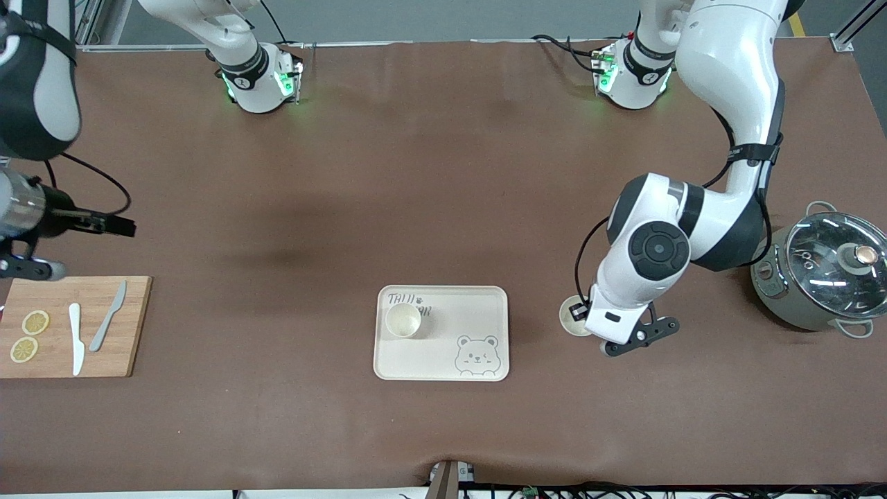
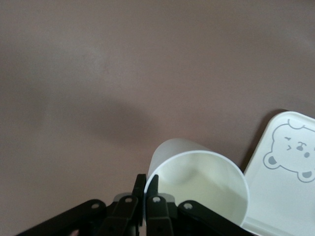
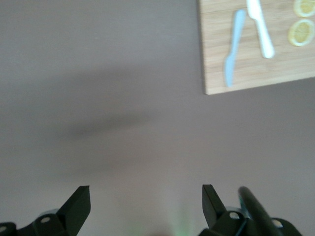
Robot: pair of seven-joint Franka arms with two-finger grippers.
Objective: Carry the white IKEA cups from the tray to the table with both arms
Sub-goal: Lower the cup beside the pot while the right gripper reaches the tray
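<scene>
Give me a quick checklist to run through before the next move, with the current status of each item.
1. Left gripper shut on a cup by its rim: ok.
2. That cup off the tray, beside it toward the left arm's end: ok.
3. That cup resting on the table: not yet, it is held above the table.
4. Second cup moved off the tray: not ok, it sits in the tray.
5. Right gripper open and holding nothing: ok; it is moving near the cutting board.

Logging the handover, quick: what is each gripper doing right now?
Left gripper: shut on the rim of a white cup, beside the tray.
Right gripper: open, holding nothing, moving near the cutting board.
</scene>
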